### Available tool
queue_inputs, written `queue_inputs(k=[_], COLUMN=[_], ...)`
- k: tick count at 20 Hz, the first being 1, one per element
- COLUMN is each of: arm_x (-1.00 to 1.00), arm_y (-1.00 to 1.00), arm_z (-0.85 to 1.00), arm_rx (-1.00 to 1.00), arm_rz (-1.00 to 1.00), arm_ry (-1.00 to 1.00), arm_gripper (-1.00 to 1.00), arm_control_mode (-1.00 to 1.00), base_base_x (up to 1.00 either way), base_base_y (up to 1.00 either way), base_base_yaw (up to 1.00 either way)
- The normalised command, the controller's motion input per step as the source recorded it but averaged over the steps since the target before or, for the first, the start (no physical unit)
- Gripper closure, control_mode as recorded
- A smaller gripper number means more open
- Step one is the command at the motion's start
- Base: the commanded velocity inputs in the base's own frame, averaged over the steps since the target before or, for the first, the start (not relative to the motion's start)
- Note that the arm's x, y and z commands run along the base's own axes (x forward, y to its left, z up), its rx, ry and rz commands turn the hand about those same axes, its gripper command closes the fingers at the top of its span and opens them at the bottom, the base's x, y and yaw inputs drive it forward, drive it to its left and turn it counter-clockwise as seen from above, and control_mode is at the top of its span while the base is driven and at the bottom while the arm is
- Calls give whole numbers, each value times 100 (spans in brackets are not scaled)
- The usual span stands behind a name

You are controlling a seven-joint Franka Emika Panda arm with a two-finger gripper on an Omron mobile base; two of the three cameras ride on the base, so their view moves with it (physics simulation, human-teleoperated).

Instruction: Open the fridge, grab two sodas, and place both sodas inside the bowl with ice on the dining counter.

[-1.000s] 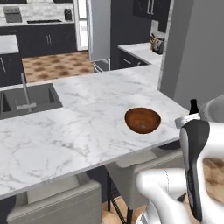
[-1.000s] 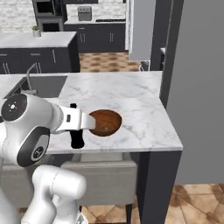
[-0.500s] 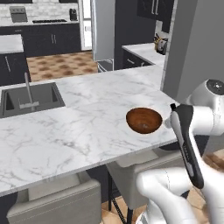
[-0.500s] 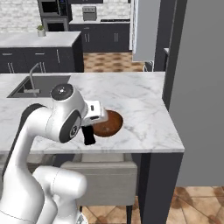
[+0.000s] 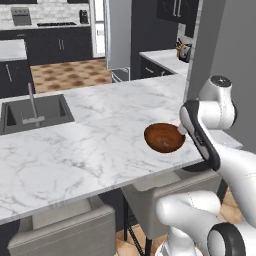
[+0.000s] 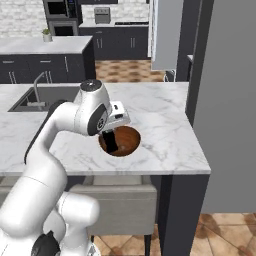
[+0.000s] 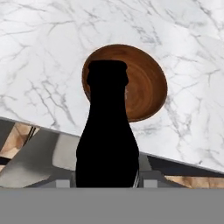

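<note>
While gripper (image 6: 111,143), fingers clamped on soda bottle (image 7: 107,131), hangs at bowl (image 7: 144,83) edge w/ counter (image 5: 90,145) drop-off near, early release may miss.

light: bright, even | shadows: faint | glare: none | render: soft, slightly coarse, no edge distortion
</note>
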Motion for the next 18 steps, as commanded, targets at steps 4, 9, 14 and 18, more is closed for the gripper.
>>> queue_inputs(k=[4, 9, 14, 18], arm_x=[59, 55, 55, 32], arm_y=[-4, 0, 0, 0], arm_z=[-15, -22, -22, -24], arm_rx=[0, 0, 0, -2], arm_rz=[7, 8, 8, 4], arm_ry=[0, 0, 0, 1], arm_gripper=[100, 100, 100, 100], arm_control_mode=[-100, -100, -100, -100], base_base_x=[0, 0, 0, 0], base_base_y=[0, 0, 0, 0], base_base_yaw=[0, 0, 0, 0])
